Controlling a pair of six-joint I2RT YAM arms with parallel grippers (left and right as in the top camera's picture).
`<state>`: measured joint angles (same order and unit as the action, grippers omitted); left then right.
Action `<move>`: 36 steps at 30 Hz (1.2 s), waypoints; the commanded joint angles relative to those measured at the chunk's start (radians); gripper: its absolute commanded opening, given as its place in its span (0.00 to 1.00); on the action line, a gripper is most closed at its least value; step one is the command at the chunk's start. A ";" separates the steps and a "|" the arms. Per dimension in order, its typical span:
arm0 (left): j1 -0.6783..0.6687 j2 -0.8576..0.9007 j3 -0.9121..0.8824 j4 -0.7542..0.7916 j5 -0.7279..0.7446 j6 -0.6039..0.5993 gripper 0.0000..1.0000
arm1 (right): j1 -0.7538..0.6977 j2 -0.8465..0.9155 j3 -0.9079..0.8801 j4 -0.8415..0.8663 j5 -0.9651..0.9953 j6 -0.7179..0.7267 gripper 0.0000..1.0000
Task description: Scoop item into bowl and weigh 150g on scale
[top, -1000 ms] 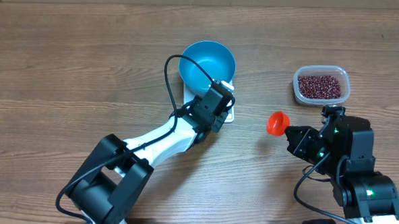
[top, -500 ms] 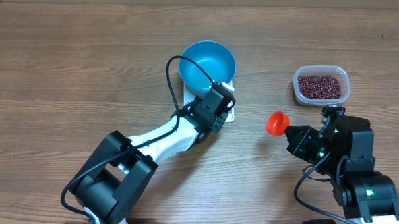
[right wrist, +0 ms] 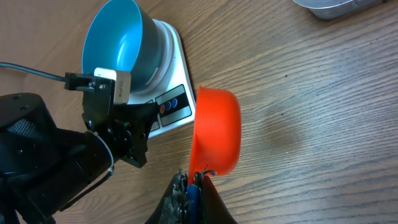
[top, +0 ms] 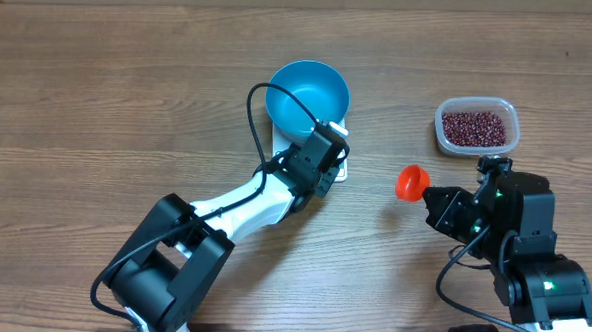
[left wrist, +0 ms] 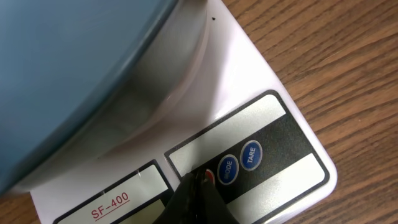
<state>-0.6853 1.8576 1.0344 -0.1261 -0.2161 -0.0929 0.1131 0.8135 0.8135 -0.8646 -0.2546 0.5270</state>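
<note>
The beans [top: 475, 125] lie as a dark red heap in a clear plastic tub [top: 477, 146] at the far right of the wooden table [top: 99, 97]. Well to the left of them the blue bowl [top: 307, 98] sits on the white scale [left wrist: 273, 81], covering most of its platform and leaving only the button panel on the near edge showing.

The left gripper [left wrist: 198, 180] is down at that panel. Its fingers are pinched together into a single dark point with nothing between them. The point sits right at a small red button [left wrist: 209, 178] just beside the MODE button [left wrist: 227, 168], with TARE [left wrist: 250, 155] next along. Whether it actually presses the red button I cannot tell.

The right gripper [right wrist: 193, 180] is clamped on the handle of an orange-red scoop [right wrist: 217, 130]. It holds the cup over bare table between the scale and the tub, apart from both.
</note>
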 commanded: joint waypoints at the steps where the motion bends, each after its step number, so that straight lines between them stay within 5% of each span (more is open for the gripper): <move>1: -0.003 0.019 -0.002 0.007 0.018 0.027 0.04 | 0.004 -0.003 0.033 0.006 0.011 -0.001 0.04; 36: -0.003 0.039 -0.002 0.010 0.023 0.027 0.04 | 0.004 -0.003 0.033 -0.002 0.011 -0.001 0.04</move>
<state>-0.6857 1.8801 1.0344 -0.1184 -0.2043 -0.0929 0.1131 0.8135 0.8135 -0.8684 -0.2546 0.5274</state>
